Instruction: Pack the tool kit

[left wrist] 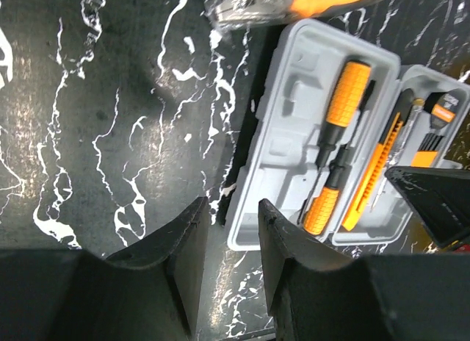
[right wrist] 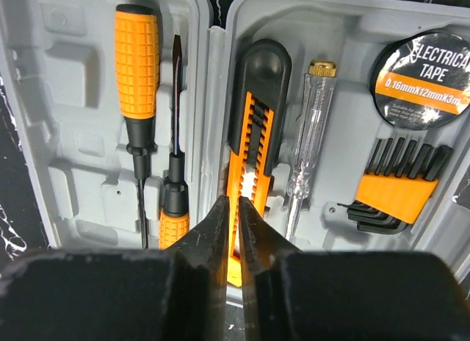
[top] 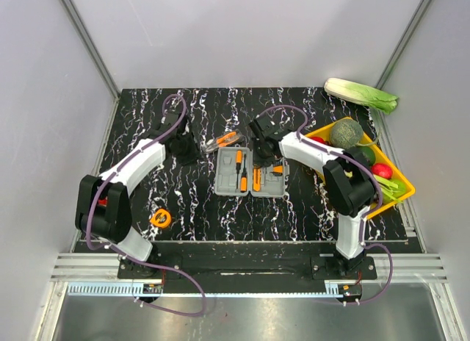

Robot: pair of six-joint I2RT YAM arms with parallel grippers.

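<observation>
Two arms — left fingers (left wrist: 183, 245) apart, empty, right fingers (right wrist: 213, 238) near-closed over knife (right wrist: 253, 98), grip unclear, pliers (top: 222, 141) beside case (top: 225, 172)

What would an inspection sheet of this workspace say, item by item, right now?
Surface: black marbled table, no spills seen.
Job's things: grey case open flat, holding screwdrivers, utility knife, tape roll, hex keys; tape measure and wrapped orange tool lie outside.
Clutter: yellow tray of vegetables at right; cabbage beyond it.
Grippers: left gripper jaws open, empty, beside case; right gripper jaws nearly shut over the utility knife, contact unclear.
Cables: purple cables loop along both arms.
Surroundings: pale walls, metal rail in front.
</observation>
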